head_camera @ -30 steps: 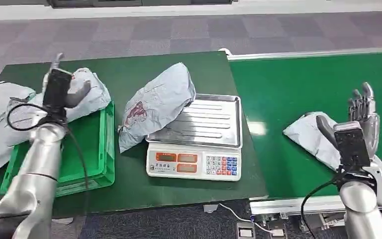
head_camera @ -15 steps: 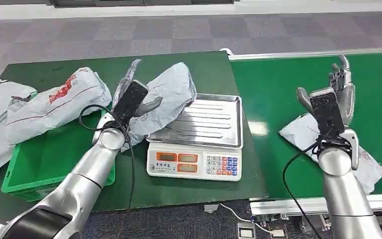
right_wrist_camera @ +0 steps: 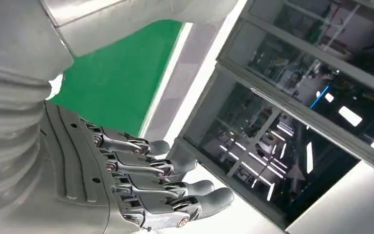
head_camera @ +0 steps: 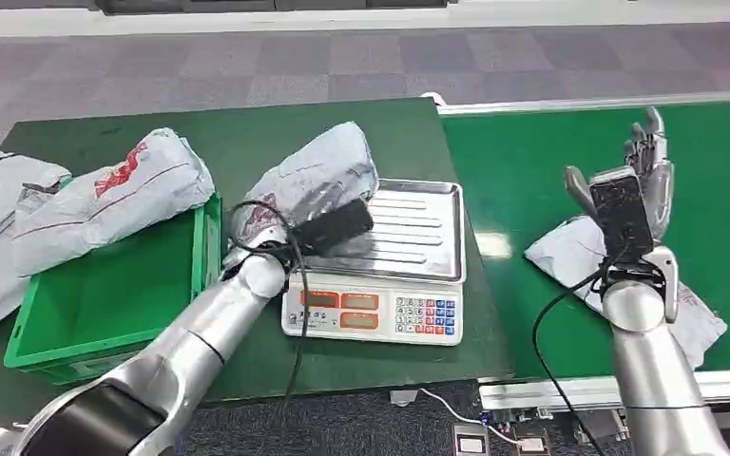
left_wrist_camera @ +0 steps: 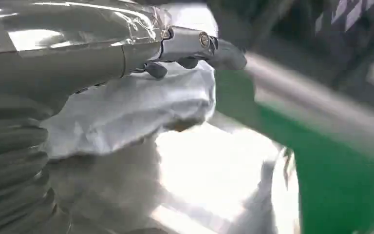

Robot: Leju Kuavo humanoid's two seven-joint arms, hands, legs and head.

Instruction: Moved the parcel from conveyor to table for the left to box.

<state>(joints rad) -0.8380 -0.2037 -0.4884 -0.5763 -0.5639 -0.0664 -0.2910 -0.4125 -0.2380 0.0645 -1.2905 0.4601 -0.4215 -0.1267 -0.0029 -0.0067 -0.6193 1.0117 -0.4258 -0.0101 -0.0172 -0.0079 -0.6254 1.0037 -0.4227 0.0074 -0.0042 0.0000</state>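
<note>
Reaching in, the left hand (head_camera: 290,223) has swung from the green crate (head_camera: 105,294) to the parcel (head_camera: 318,180) leaning on the scale (head_camera: 409,237) on the tabletop, fingers on it, grip unclear. Right hand (head_camera: 642,176) stays raised and open, empty, over the conveyor (head_camera: 551,161), above another parcel (head_camera: 570,252). Weighing looks next.

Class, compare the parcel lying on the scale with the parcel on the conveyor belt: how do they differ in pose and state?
The parcel on the scale looks bulky and leans across the tray edge; the parcel on the conveyor lies flatter on the belt. The left robot hand is at the first; the right robot hand is raised above the second, fingers apart. Both are grey plastic mailers.
</note>
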